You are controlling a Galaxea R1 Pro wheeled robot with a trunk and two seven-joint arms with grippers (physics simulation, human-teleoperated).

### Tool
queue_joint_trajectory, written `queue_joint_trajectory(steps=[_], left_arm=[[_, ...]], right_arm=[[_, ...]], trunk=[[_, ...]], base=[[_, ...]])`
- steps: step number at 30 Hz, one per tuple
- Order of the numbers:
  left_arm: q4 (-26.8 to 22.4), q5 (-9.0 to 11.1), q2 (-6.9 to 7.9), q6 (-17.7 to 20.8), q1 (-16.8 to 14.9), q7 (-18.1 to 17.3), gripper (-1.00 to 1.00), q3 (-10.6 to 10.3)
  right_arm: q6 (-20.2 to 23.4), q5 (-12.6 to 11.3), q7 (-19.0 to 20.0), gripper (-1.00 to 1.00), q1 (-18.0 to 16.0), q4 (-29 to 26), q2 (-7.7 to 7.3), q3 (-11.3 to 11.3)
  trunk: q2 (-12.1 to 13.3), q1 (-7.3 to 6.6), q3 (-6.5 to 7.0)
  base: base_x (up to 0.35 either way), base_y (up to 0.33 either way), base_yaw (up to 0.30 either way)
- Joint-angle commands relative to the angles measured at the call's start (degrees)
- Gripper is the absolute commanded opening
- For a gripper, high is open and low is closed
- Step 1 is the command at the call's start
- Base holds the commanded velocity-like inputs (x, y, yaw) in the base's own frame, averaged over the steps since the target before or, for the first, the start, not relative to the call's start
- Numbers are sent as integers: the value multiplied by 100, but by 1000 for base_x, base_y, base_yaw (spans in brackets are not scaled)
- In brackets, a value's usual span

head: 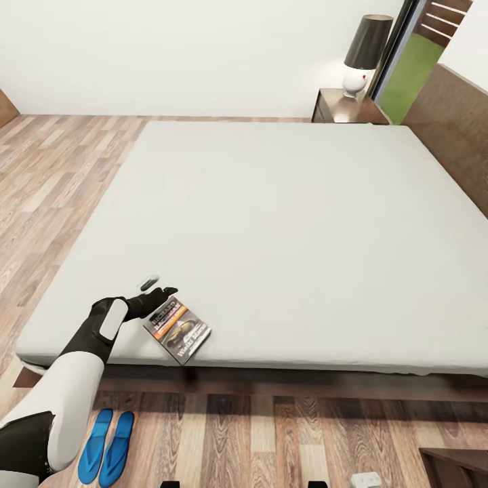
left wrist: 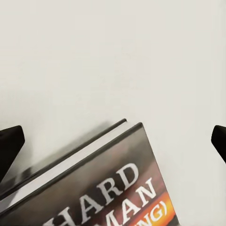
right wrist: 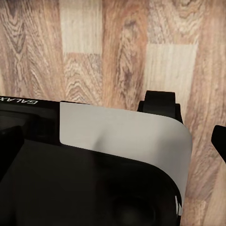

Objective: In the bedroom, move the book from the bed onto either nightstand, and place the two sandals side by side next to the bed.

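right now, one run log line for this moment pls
left gripper open at book | book on bed, near edge | sandals paired on floor | nightstand far
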Motion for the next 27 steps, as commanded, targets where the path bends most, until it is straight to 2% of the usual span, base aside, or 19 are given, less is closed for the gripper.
queue_joint_trajectory(steps=[1, 12, 27], left_arm=[[-1, -7, -3, 38, -3, -23, 100, 23], [-1, 2, -3, 38, -2, -21, 100, 20], [-1, 0, -3, 38, -4, -22, 100, 24]], right_arm=[[-43, 55, 5, 100, -8, 24, -4, -48], [-42, 55, 5, 100, -8, 24, -4, -48], [-42, 55, 5, 100, -8, 24, -4, -48]], trunk=[[-2, 0, -3], [-2, 0, -3], [-2, 0, -3]], base=[[0, 0, 0], [-68, 0, 0], [-4, 0, 0]])
